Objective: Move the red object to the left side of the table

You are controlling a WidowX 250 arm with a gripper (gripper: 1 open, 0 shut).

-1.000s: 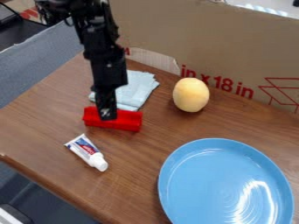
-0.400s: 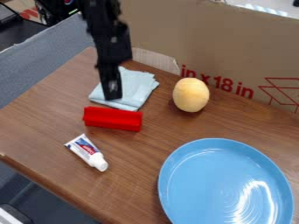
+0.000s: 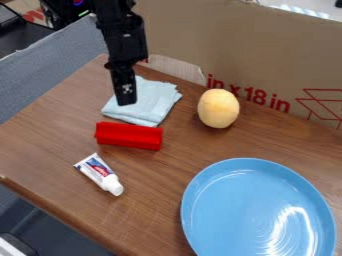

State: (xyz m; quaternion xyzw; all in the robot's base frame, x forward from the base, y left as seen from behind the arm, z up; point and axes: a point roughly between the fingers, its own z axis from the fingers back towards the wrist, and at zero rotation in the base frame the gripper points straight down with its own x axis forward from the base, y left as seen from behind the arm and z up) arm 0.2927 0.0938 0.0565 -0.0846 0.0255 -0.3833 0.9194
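One black robot arm (image 3: pixel 118 35) is reaching down from the upper left over a brown wood-grain tabletop (image 3: pixel 54 140), its claw (image 3: pixel 124 99) pointing downward. The claw is hanging clear above the surface, in front of a light blue folded cloth (image 3: pixel 154 99), and it is gripping nothing; its fingers are lying close together, though whether they are fully closed or slightly parted cannot be told at this size.

A red block (image 3: pixel 128 135) is lying flat on the tabletop just below the claw in the picture, apart from it, with its long side running roughly left to right. It is sitting just in front of the cloth, near the middle-left of the surface.

Nearer the front edge, a white toothpaste tube (image 3: pixel 98 174) with red and blue print is lying at a slant, its cap end pointing toward the lower right. A round yellow-orange fruit (image 3: pixel 219 108) is resting to the right of the cloth, near a brown cardboard box (image 3: pixel 267 60) with red print that is standing along the back of the tabletop. A blue plate (image 3: pixel 258 208) is occupying the front right corner, well apart from the red block.
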